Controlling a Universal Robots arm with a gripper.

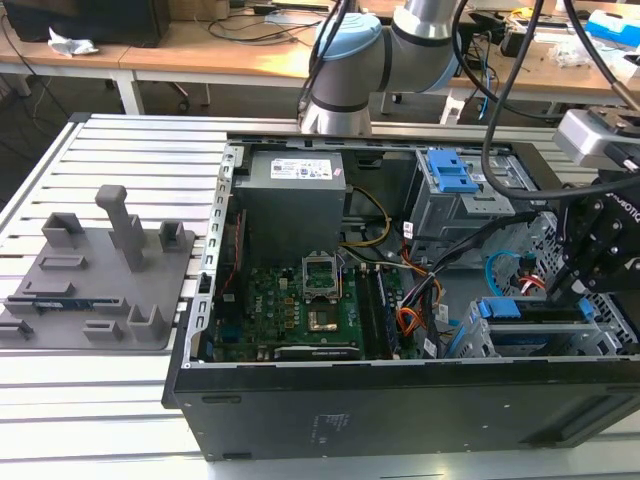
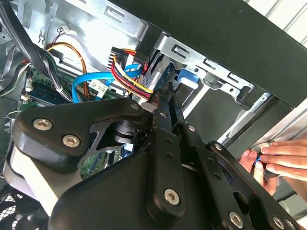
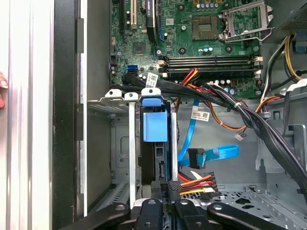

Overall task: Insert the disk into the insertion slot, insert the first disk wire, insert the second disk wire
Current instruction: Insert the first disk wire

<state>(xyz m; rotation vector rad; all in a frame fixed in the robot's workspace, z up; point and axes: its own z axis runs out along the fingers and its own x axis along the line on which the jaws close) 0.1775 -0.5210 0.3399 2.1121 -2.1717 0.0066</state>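
— One open computer case (image 1: pixel 400 410) lies on a slatted table (image 1: pixel 120 150). What sits where, from the exterior view's left to its right?

— First a grey fixture block (image 1: pixel 100 270) outside the case, then the motherboard (image 1: pixel 300 310) in the middle. Next is the insertion slot (image 1: pixel 468 338), a grey metal cage, with the black gripper (image 1: pixel 563 290) reaching down beside it.

— Where is the disk?

— Seated in the slot. In the first wrist view the disk (image 3: pixel 156 127), in its blue carrier, stands on edge inside the cage.

— How does it lie from the claw?

— Straight ahead. Its long axis runs in line with the fingers (image 2: pixel 160 129), and its near end faces their tips, just beside them.

— What is the claw doing?

— It looks clenched on the black plug of the red-and-yellow disk wire (image 3: pixel 196 182), held at the disk's near end. Whether the plug is seated I cannot tell. The blue disk wire (image 3: pixel 216 152) hangs loose beside the cage, not touching the disk.

— Anyone else present?

— A person's hands hold a small object out beyond the case's edge, well apart from the gripper.
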